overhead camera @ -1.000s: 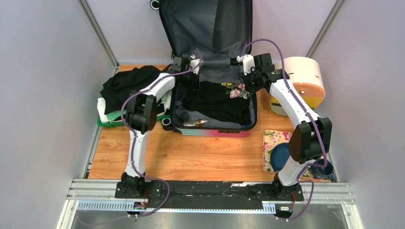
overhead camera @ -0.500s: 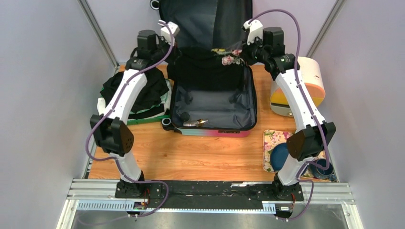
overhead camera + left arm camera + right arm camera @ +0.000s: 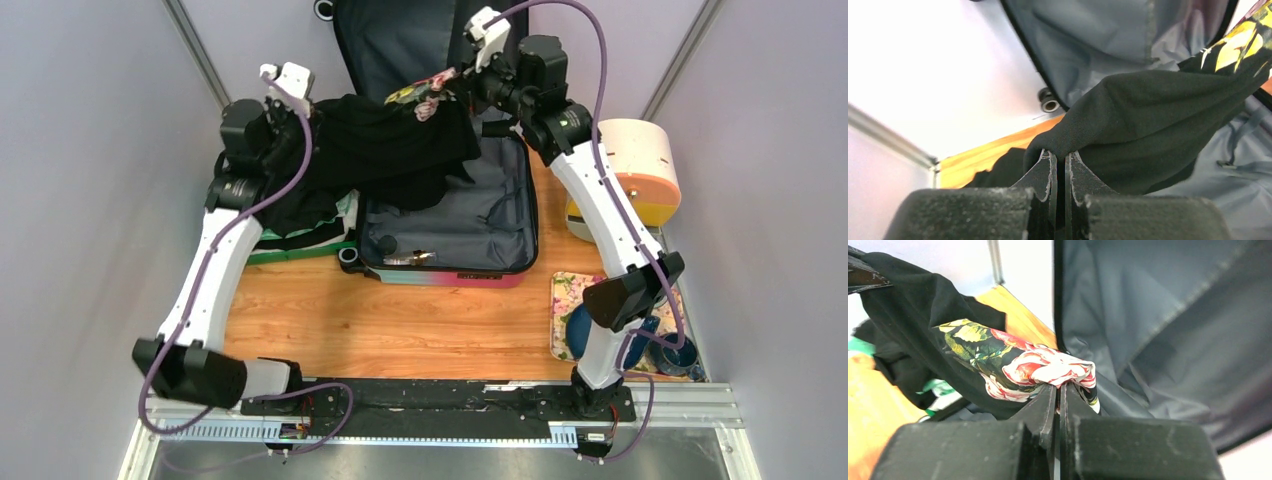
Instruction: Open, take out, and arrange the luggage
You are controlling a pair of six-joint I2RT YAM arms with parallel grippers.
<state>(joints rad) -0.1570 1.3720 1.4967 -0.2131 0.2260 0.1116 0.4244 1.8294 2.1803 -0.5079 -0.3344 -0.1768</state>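
One black garment (image 3: pixel 390 145) is pinched by left claw (image 3: pixel 1060 159) and right claw (image 3: pixel 1058 388) above the one open luggage (image 3: pixel 450 272), its far rim hidden; one round container (image 3: pixel 640 165) is seen right of it.

pale lilac walls (image 3: pixel 90 200) on three sides — evenly lit. the worktop (image 3: pixel 400 330) is orange-brown wood grain, metal posts (image 3: pixel 205 70) at its back corners, a metal rail (image 3: pixel 700 405) along its near edge.

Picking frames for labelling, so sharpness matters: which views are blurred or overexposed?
Top external: evenly lit, sharp, though the black garment reads as a flat dark mass. Left wrist: left tool soft near the lens, wall blown out white. Right wrist: right tool blurred at its base, floral print in focus.
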